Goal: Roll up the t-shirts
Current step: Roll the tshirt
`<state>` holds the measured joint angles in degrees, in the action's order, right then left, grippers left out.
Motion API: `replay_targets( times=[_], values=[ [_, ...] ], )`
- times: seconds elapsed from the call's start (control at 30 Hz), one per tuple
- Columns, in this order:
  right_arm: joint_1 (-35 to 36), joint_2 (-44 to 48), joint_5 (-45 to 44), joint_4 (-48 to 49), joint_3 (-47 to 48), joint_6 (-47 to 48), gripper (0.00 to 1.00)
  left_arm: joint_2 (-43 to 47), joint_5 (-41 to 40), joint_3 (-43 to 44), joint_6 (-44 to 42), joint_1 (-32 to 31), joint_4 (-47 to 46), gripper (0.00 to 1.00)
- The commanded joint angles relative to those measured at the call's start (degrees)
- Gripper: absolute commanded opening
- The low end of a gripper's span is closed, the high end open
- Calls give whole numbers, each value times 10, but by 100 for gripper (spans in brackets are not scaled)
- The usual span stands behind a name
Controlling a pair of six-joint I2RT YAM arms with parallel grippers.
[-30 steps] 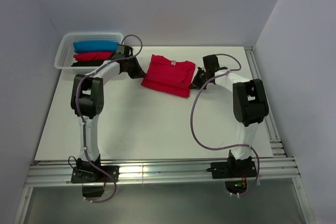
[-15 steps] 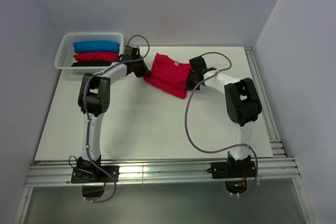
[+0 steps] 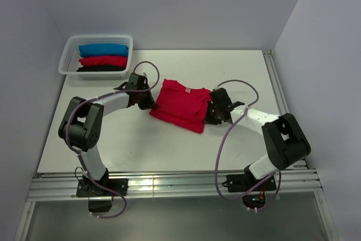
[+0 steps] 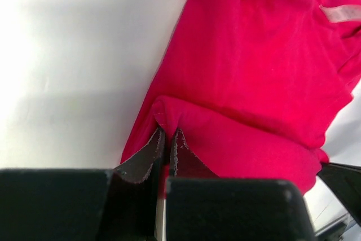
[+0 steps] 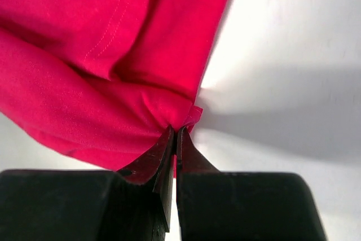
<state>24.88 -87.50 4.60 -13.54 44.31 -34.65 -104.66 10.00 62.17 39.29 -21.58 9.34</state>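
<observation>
Crimson cloth fills both wrist views: the crimson t-shirt [image 3: 180, 105] lies mid-table between the two wrists, its small white neck label [image 3: 186, 90] toward the far edge. A second ago we see it further back on the table [image 3: 141, 150]; half a second ago it is bunched and narrower between the arms; now it is spread again and clearly nearer the arm bases, with both elbows swung outward to make that pull.

The left gripper [image 4: 167, 135] is clenched on a pinch of the shirt's left edge, where a thick doubled band of cloth runs along the near hem; the right gripper [image 5: 174, 132] is clenched likewise on the right end of that band, the cloth puckering into its tips; neither has let go over the last second. The basket [image 3: 66, 60] at the far left corner keeps its blue bundle [image 3: 102, 50], red bundle [image 3: 102, 61] and black bundle [image 3: 100, 69] as they were.

We judge that the shirt has been lifted and dragged back as one piece, so this is a repositioning rather than a turn of the roll; it frees table beyond the shirt and brings the work within easier reach. The doubled near hem looks like the start of a roll, though we cannot tell how many turns it holds; most of the rolling of this shirt seems yet to come.
</observation>
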Motion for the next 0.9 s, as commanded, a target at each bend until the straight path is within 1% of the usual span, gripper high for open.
replay_targets(
  times=[0.0,0.1,0.2,0.43,0.7,0.73,0.87],
  values=[
    [9,32,-7,-44,-42,14,0,30,-62,-21,-36,1,86,0],
    [8,66,-13,-61,-45,18,0,54,-84,2,-39,1,123,0],
    [8,90,-15,-87,-28,20,0,73,-89,28,-40,1,148,0],
    [8,123,-17,-125,5,22,0,100,-89,58,-40,2,176,0],
    [6,123,-22,-147,39,26,0,97,-70,95,-41,14,191,0],
    [5,116,-21,-148,48,28,0,89,-55,109,-41,22,192,0],
    [-7,106,-17,-148,62,35,0,63,-49,146,-43,30,201,0]
  ],
)
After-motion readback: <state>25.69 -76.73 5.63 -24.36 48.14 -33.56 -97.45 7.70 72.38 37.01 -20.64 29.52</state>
